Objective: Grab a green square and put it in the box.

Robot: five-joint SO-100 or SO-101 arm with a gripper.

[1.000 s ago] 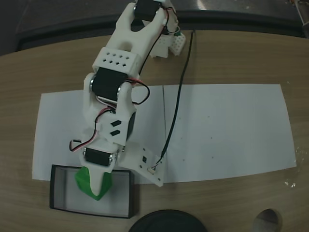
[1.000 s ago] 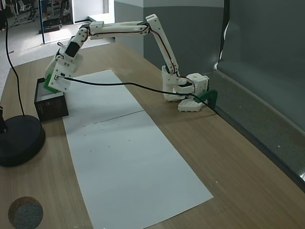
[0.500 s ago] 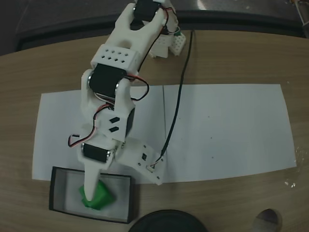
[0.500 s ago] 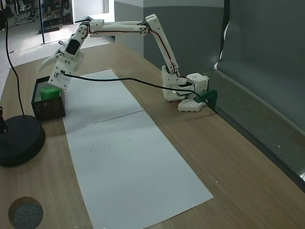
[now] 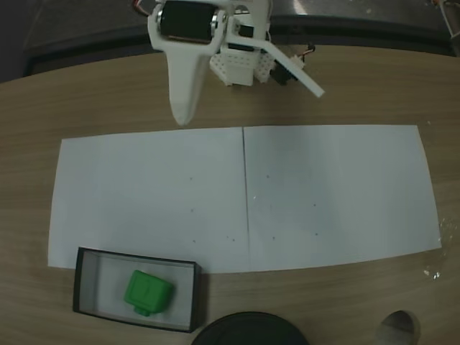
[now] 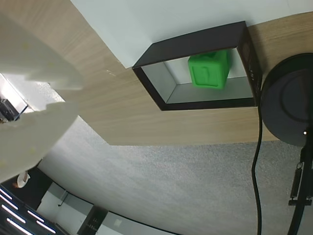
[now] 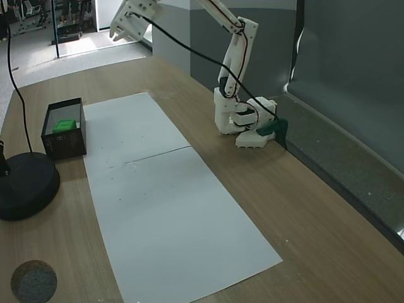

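The green square [image 5: 149,292] lies inside the box [image 5: 85,287] at lower left of the tabletop [image 5: 359,86]. The pincer [image 5: 244,100], spread and empty, hangs at upper centre. Placement looks done; only parking remains.

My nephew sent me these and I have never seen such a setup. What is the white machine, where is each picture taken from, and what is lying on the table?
The white machine is a small robot arm bolted at the table's edge, ending in a two-finger gripper. One fixed view looks straight down, another looks along the table from the side, and the wrist view comes from a camera riding on the arm. On the wooden table lie white paper sheets and a shallow black-walled box. Inside the box sits a green square, really a small plastic cube. A dark round base stands nearby. The gripper is raised high, jaws apart, holding nothing.
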